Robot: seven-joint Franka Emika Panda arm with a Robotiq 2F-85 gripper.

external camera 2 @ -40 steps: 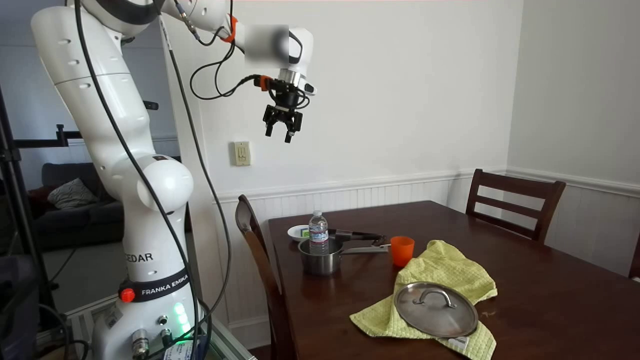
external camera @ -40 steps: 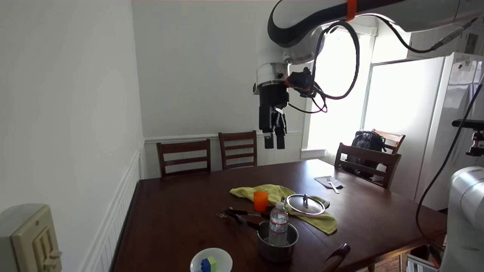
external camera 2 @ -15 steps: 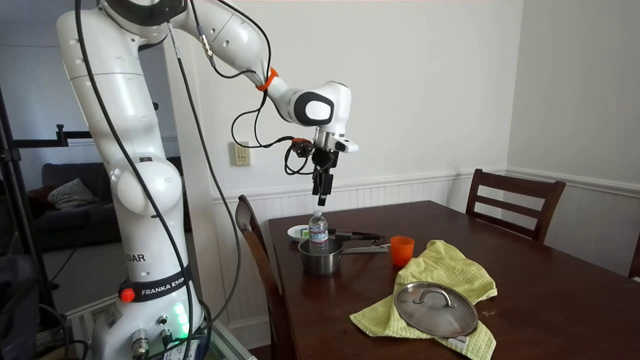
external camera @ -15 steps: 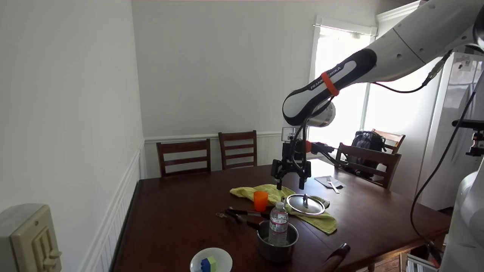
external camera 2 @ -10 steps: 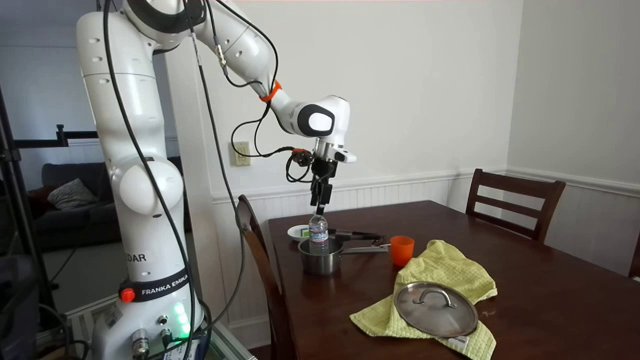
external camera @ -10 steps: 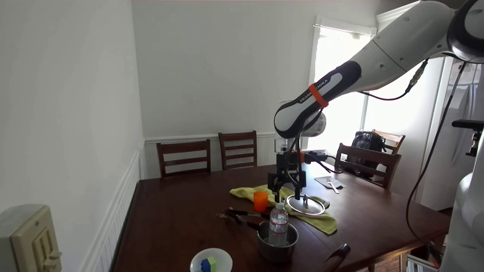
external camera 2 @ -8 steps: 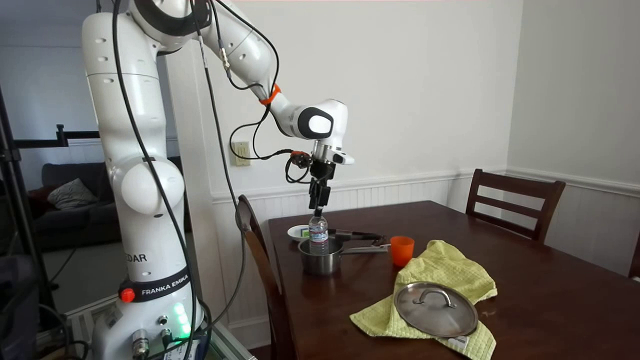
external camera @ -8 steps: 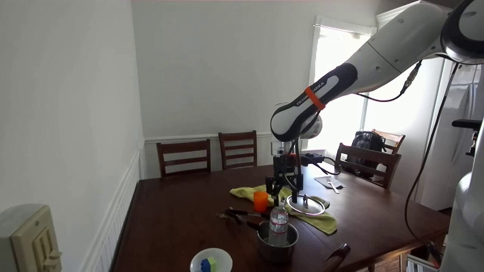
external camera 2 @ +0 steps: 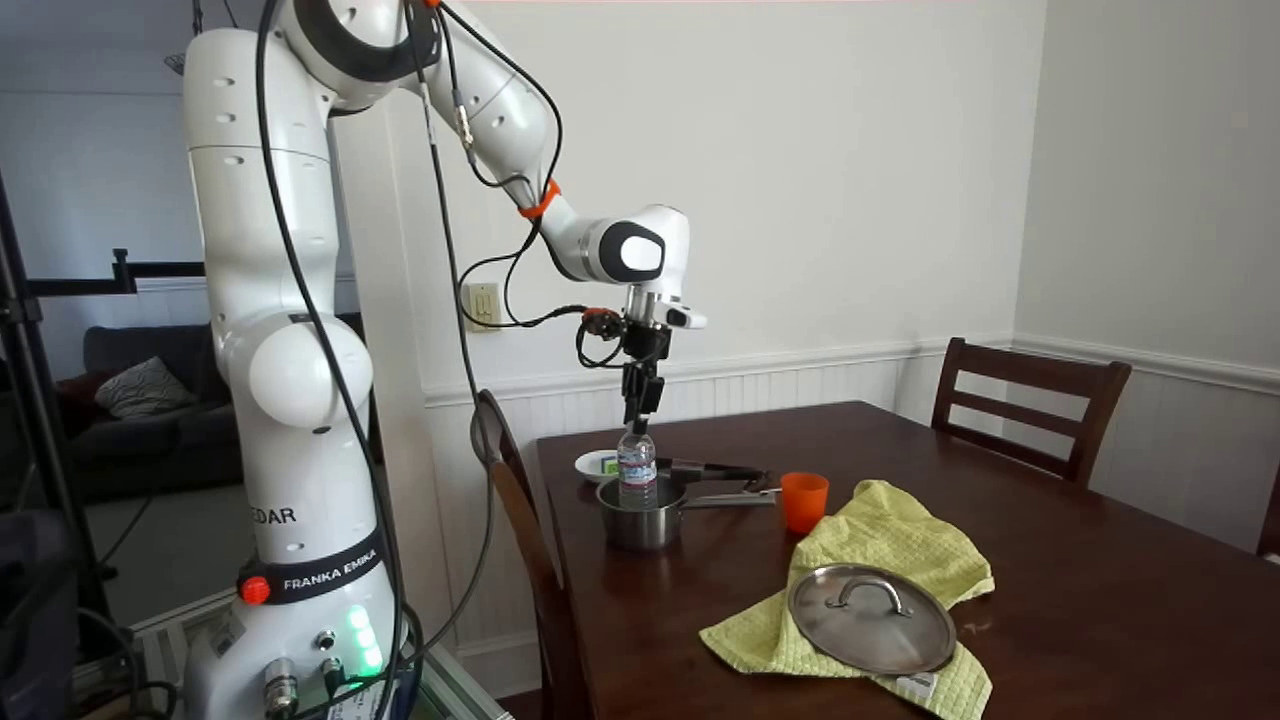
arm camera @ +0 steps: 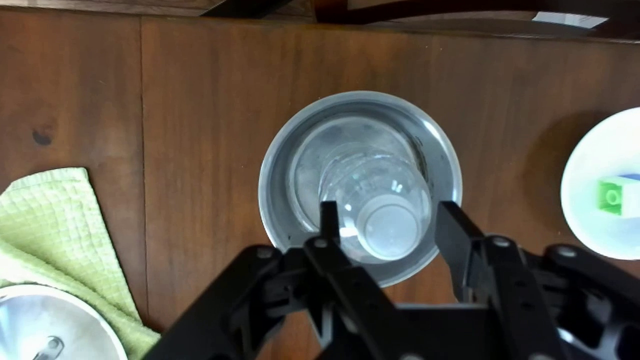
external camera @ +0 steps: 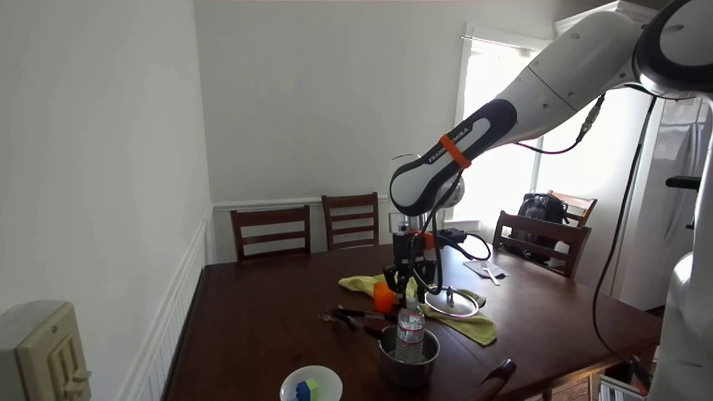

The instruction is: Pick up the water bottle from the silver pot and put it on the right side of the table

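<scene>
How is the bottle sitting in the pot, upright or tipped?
Upright: both exterior views show the water bottle standing in the silver pot, its pale cap uppermost.

Glossy white, rounded arm is showing black joint bands, a bright orange strap and slim black cables. Its black base collar is bearing white "FRANKA EMIKA" lettering and a round red button above glowing green lights; the black, angular gripper is displaying round grey screw heads.
</scene>
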